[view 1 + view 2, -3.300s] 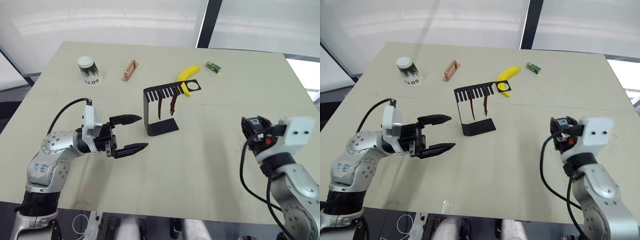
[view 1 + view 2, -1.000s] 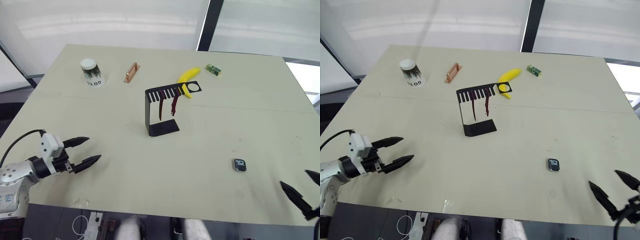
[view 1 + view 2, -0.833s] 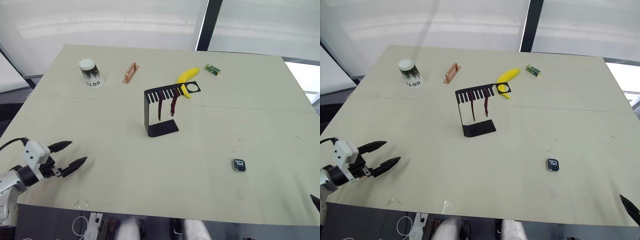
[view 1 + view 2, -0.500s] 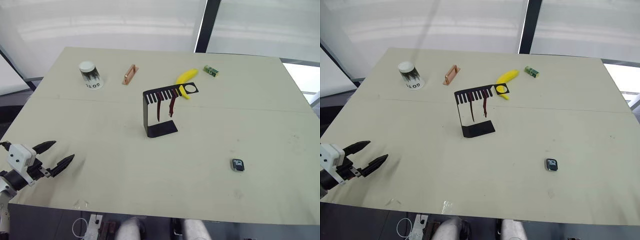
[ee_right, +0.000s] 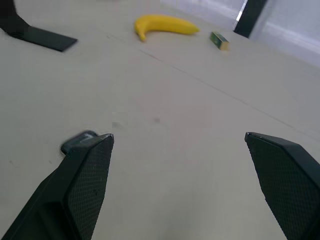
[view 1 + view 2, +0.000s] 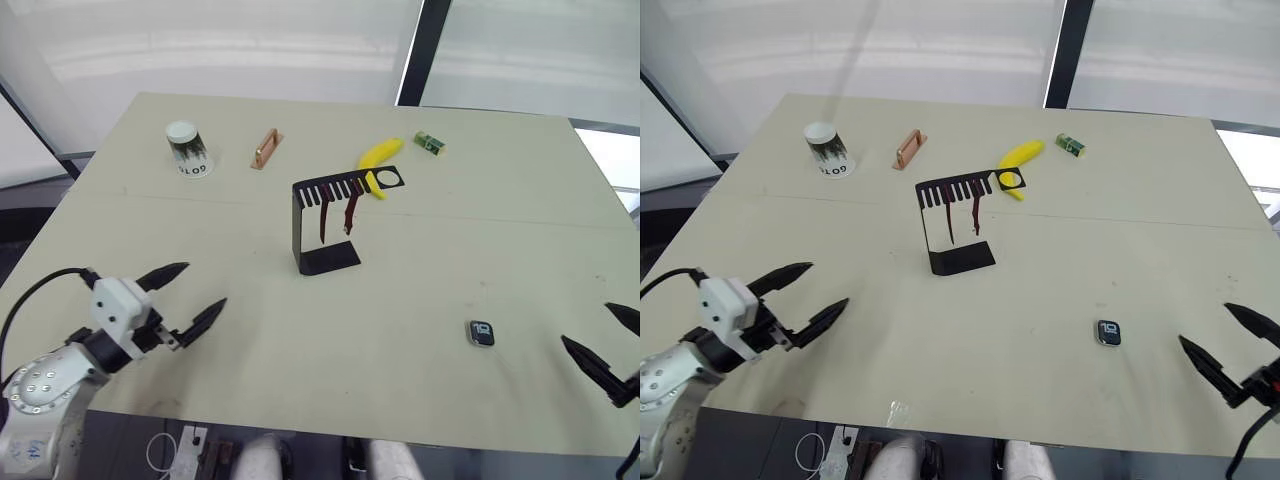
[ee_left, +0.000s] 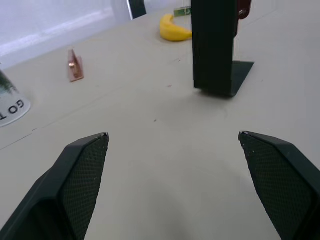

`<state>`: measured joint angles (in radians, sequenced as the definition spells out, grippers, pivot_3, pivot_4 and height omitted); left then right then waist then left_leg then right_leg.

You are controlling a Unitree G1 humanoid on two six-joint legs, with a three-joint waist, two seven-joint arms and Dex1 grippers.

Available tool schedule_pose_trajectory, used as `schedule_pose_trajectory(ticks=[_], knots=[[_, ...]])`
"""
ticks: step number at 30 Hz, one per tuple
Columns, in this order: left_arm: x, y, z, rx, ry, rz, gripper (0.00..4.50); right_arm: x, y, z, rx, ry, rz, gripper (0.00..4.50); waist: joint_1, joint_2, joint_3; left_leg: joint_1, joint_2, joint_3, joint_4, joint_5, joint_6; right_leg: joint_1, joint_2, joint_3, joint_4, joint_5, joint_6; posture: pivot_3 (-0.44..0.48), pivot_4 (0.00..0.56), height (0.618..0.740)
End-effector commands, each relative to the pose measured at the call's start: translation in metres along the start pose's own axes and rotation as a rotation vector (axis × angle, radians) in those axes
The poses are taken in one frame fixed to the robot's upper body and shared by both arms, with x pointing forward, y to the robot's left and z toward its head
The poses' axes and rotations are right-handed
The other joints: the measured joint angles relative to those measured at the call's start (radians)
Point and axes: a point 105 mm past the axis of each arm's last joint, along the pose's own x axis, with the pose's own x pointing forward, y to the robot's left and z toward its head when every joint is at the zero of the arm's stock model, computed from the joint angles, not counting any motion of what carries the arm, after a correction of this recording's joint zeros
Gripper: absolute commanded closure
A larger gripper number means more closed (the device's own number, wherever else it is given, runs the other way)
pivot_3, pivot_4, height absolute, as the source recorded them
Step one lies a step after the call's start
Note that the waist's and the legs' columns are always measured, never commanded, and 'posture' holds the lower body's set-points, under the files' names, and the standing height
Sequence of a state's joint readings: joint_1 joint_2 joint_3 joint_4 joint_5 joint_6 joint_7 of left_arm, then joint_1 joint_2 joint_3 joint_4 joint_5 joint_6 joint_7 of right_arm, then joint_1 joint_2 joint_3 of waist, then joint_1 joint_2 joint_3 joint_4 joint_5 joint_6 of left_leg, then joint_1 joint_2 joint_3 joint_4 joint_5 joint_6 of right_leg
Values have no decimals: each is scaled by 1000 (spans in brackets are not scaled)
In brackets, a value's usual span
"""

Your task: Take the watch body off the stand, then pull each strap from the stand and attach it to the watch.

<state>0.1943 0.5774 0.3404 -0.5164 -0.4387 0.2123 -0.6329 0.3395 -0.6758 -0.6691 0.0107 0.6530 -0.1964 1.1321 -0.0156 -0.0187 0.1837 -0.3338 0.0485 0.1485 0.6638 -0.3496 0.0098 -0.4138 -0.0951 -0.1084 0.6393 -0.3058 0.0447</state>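
Black stand [image 6: 322, 225], dark red straps [image 6: 336, 213], yellow banana [image 6: 379, 156], beige table [image 6: 480, 230].

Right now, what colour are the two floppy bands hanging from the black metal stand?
Dark red bands, clearest in the left eye view, hanging from the black stand.

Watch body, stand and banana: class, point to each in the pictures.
watch body [image 6: 1109, 332], right eye view, on its black screen.
stand [image 6: 323, 259], left eye view, on its flat base.
banana [image 6: 1022, 155], right eye view, on the middle of its yellow peel.
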Motion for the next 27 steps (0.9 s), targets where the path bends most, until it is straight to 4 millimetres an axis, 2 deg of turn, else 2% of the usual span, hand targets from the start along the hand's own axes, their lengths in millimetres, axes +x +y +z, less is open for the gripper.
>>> schedule_pose_trajectory(ticks=[1, 5, 9, 14, 18, 27], knots=[[24, -23, 17, -2, -54, 36, 0, 27, 18, 16, 3, -102, 110, 50, 3, 1, 0, 0, 0, 0, 0, 0, 0, 0, 0, 0, 0, 0, 0, 0, 150, 729], [53, -50, 12, -22, -61, 68, 0, 43, 32, 17, 24, -129, 191, 50, 15, 2, -1, 0, 0, 0, 0, 0, 1, 1, 1, 0, -1, 0, 1, 0, 150, 729], [78, -61, 6, -39, -65, 145, 0, 48, 38, 18, 47, -140, 236, 50, 30, 1, -1, -1, -1, 0, 1, 0, 2, 1, 1, -1, -3, 1, 1, 0, 150, 729], [97, -57, 2, -68, -78, 276, 0, 52, 49, 23, 40, -151, 307, 50, 38, 2, -1, -1, 0, 0, 1, -1, 3, 1, 2, -1, -3, 1, 1, 0, 150, 729], [106, -46, -3, -83, -68, 364, 0, 54, 52, 25, 48, -164, 300, 50, 39, 2, -1, -1, 0, 0, 1, -1, 3, 1, 2, -1, -3, 1, 1, 0, 150, 729], [128, -52, 2, -130, -117, 319, 0, 51, 56, 23, 59, -161, 294, 50, 41, 1, -1, -1, 0, 0, 2, 0, 4, 1, 1, -1, -3, 1, 2, 0, 150, 729]])
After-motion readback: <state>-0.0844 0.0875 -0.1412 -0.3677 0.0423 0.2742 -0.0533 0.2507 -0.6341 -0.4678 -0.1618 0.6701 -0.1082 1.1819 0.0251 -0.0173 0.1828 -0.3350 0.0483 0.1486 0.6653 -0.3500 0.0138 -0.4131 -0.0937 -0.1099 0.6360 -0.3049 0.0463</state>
